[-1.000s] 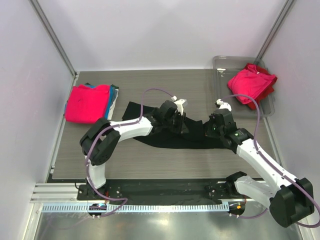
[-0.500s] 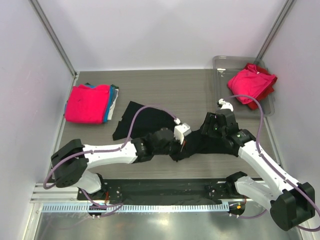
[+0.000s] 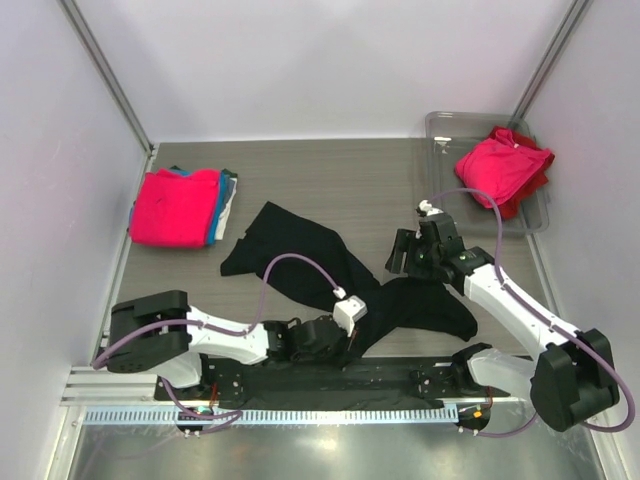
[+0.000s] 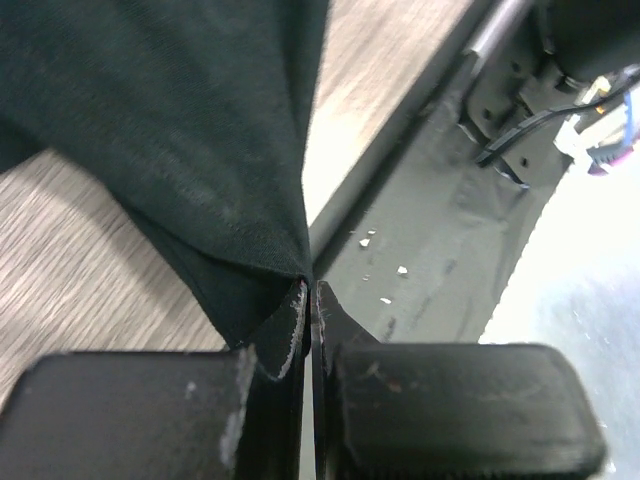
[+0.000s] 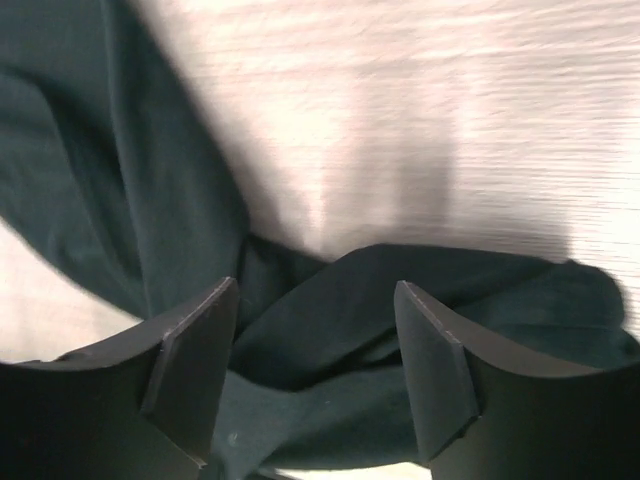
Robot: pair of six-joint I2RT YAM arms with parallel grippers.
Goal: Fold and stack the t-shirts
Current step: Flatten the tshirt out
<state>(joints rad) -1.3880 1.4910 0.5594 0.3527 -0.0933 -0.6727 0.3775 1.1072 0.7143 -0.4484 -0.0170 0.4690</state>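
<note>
Black t-shirt (image 3: 300, 235) lay spread and crumpled across the table (image 3: 380, 190). We judged it soft, light and limp, best taken by a hem or a corner. Our left gripper (image 4: 308, 292) was pinching its edge at the table's near side. Our right gripper (image 5: 315, 300) stood over the cloth with jaws apart, holding nothing.

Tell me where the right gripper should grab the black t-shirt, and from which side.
On the black t-shirt, I'd grip the bunched far edge near its middle, coming down from above with the open right gripper. That part lies loose on the table; the left gripper pinches the near edge.
</note>
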